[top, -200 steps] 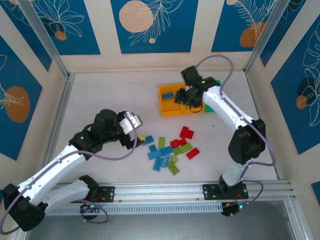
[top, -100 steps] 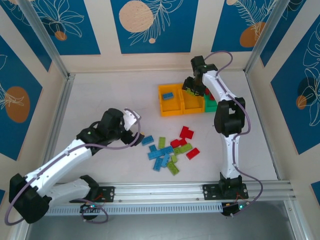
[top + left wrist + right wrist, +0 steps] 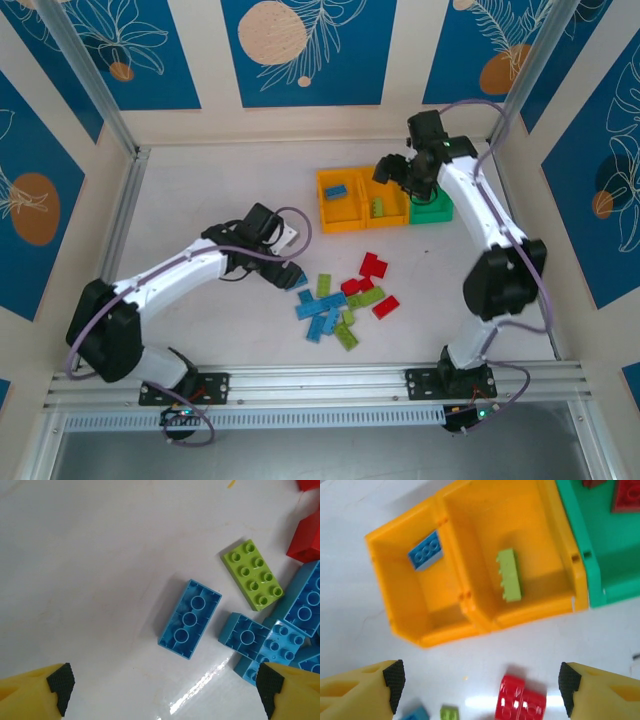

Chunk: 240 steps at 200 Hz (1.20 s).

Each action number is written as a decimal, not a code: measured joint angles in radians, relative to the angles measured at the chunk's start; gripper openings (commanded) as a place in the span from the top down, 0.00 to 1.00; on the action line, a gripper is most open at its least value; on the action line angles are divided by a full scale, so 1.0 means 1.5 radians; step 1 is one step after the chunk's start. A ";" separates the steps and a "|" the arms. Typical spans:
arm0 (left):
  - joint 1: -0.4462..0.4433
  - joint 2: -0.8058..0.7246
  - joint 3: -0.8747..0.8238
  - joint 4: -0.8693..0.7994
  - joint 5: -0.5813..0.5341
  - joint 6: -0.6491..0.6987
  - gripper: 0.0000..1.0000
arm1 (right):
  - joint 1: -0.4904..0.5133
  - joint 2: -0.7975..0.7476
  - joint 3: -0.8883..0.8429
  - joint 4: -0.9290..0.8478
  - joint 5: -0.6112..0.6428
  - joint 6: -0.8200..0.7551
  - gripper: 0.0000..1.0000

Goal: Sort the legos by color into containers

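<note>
The legos lie in a loose pile [image 3: 345,298] of blue, lime and red bricks at the table's middle. My left gripper [image 3: 287,268] hangs open at the pile's left edge. In the left wrist view it [image 3: 165,690] is above an upside-down blue brick [image 3: 190,618], not touching it, with a lime brick [image 3: 252,574] further off. The containers stand in a row: an orange bin [image 3: 415,595] holding a blue brick [image 3: 425,551], an orange bin [image 3: 540,525] holding a lime brick [image 3: 509,574], and a green bin [image 3: 615,545] with red bricks. My right gripper [image 3: 481,680] is open and empty above them.
A red brick [image 3: 522,698] lies on the white table [image 3: 220,190] just in front of the bins. Blue bricks [image 3: 280,640] crowd the right side of the left wrist view. Metal frame posts and patterned walls enclose the table.
My left gripper has come down at the pile's edge, over the blue brick. My right gripper has opened wider and drawn back right; a lime brick now lies in the middle bin.
</note>
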 measured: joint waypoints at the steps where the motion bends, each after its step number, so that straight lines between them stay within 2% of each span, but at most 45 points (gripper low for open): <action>1: 0.000 0.004 0.002 -0.001 0.001 0.000 0.07 | 0.001 -0.004 -0.003 0.000 0.000 0.000 0.17; 21: 0.000 0.055 0.020 -0.010 0.022 -0.001 0.09 | 0.031 -0.105 -0.104 0.008 -0.015 0.001 0.17; 31: 0.000 0.077 0.026 -0.012 0.030 -0.003 0.14 | 0.046 -0.139 -0.143 0.005 -0.023 0.001 0.17; 46: 0.000 0.113 0.038 -0.016 0.041 -0.003 0.19 | 0.059 -0.167 -0.180 -0.003 -0.029 0.003 0.17; 63: 0.000 0.153 0.054 -0.014 0.052 -0.005 0.21 | 0.059 -0.178 -0.200 -0.012 -0.027 0.003 0.17; 94: 0.000 0.219 0.088 -0.009 0.060 -0.008 0.38 | 0.059 -0.179 -0.202 -0.019 -0.024 0.003 0.17; 140: -0.001 0.267 0.104 0.004 0.062 -0.030 0.44 | 0.062 -0.177 -0.170 -0.023 -0.024 0.003 0.17; 188: 0.001 0.275 0.105 0.009 0.035 -0.046 0.72 | 0.078 -0.172 -0.159 -0.026 -0.023 0.003 0.17; 230: 0.002 0.258 0.126 0.015 0.065 -0.073 0.75 | 0.091 -0.170 -0.146 -0.032 -0.021 0.011 0.17; 240: 0.001 0.243 0.149 0.018 0.073 -0.090 0.79 | 0.094 -0.171 -0.145 -0.030 -0.019 0.019 0.17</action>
